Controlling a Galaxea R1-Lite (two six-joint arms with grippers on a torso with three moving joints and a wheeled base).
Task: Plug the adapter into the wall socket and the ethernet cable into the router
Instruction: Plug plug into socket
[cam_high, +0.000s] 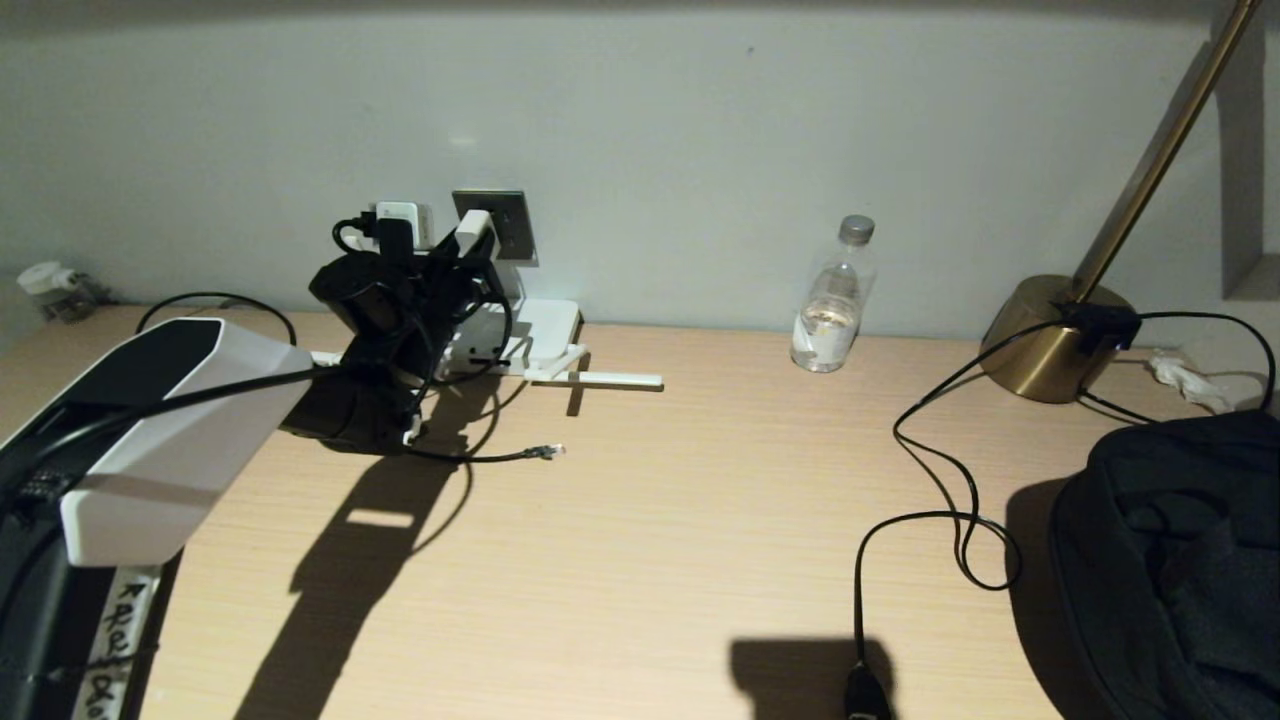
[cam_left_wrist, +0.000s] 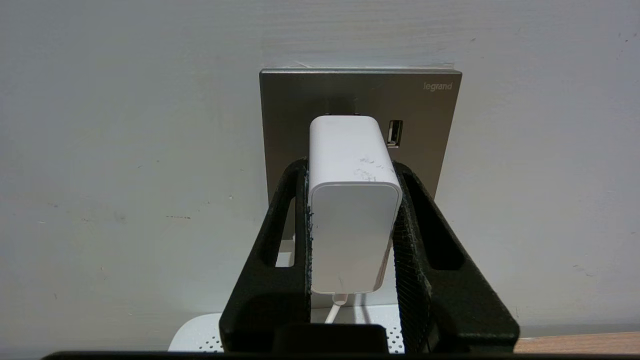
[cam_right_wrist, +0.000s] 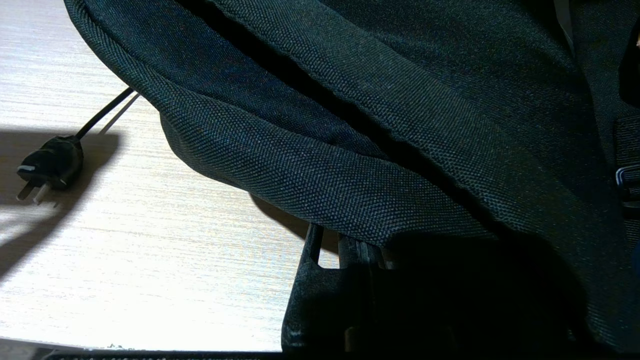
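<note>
My left gripper (cam_left_wrist: 351, 167) is shut on the white adapter (cam_left_wrist: 352, 200), one black finger on each side. The adapter's far end is up against the grey wall socket (cam_left_wrist: 430, 115); its pins are hidden. Its thin white cord (cam_left_wrist: 334, 310) hangs down toward the router (cam_left_wrist: 200, 335). From the head, the left gripper (cam_high: 450, 255) holds the adapter (cam_high: 474, 232) at the wall socket (cam_high: 510, 225), above the flat white router (cam_high: 545, 325). The ethernet cable (cam_high: 500, 457) lies loose on the desk with its clear connector pointing right. My right gripper (cam_right_wrist: 340, 250) sits low under a black bag.
A black fabric bag (cam_high: 1180, 560) fills the desk's right front. A brass lamp (cam_high: 1050, 335) stands at the back right, and its black cord (cam_high: 930, 450) ends in an unplugged plug (cam_right_wrist: 47, 167). A water bottle (cam_high: 832, 300) stands by the wall. Another white charger (cam_high: 400, 215) sits left of the socket.
</note>
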